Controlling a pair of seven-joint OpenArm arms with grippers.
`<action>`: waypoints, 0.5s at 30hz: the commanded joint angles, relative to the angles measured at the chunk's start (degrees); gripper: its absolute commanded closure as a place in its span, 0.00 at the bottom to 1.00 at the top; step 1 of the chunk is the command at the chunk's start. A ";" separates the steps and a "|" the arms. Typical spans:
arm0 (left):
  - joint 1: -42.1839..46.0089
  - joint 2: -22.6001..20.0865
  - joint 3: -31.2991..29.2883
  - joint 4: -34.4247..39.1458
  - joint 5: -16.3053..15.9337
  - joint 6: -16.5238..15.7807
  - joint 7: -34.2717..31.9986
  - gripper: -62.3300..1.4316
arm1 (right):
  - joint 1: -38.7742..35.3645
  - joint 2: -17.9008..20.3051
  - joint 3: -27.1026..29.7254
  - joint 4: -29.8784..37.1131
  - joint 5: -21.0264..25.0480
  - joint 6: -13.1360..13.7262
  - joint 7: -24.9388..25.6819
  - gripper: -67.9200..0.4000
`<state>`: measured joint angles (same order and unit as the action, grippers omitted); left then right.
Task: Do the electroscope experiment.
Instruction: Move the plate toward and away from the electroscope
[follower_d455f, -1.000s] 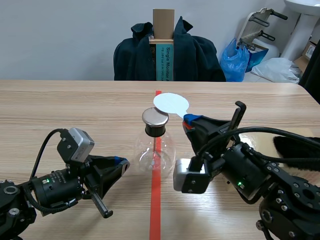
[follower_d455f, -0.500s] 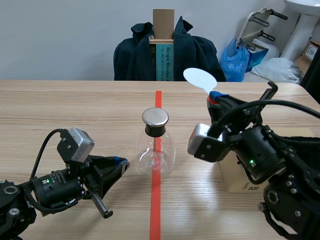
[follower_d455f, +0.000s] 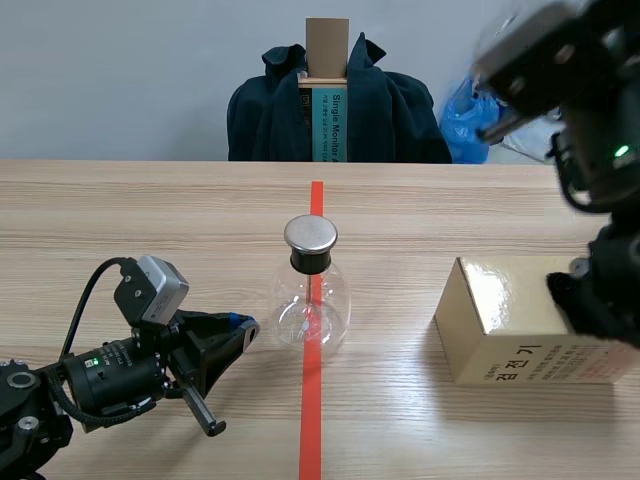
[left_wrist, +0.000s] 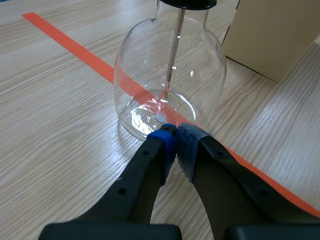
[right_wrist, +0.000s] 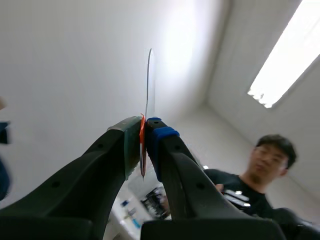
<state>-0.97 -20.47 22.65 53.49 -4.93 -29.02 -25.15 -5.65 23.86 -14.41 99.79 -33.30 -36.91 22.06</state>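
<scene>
The electroscope, a clear glass flask (follower_d455f: 310, 300) with a round metal cap (follower_d455f: 310, 235) and a thin rod inside, stands on the red tape line at mid-table. My left gripper (follower_d455f: 240, 328) lies low on the table to its left, shut on nothing. Its fingertips (left_wrist: 176, 142) rest just short of the flask's base (left_wrist: 167, 95). The right arm (follower_d455f: 560, 70) is raised high at the far right, its wrist camera pointing upward. My right gripper (right_wrist: 143, 132) is shut on the orange-red handle of a thin white disc (right_wrist: 149, 80), seen edge-on.
A shiny gold box (follower_d455f: 520, 320) sits on the table right of the flask, also visible beyond it as the gold box (left_wrist: 272, 35). A chair draped with a dark jacket (follower_d455f: 335, 105) stands behind the table's far edge. A person (right_wrist: 265, 160) appears in the right wrist view.
The right arm has swung up and to the right, carrying the white disc away from the flask's cap and uncovering the gold box. The left arm has stayed still.
</scene>
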 joint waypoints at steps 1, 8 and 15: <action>-0.96 0.13 -0.17 0.81 -0.55 -0.07 -0.76 0.91 | -0.46 1.05 1.73 2.73 0.59 -0.63 -0.37 0.98; -0.94 0.02 -0.20 0.83 -0.57 -0.07 -0.79 0.91 | -4.94 1.70 8.63 13.77 0.57 -0.61 -2.08 0.98; 0.09 -3.41 -1.44 3.72 -1.49 -0.76 -0.81 0.91 | -11.47 1.70 14.84 20.44 0.57 -0.61 -2.12 0.98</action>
<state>-0.78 -22.11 22.44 54.30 -5.80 -29.23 -25.08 -17.15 24.62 -0.08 119.85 -32.95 -36.88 20.23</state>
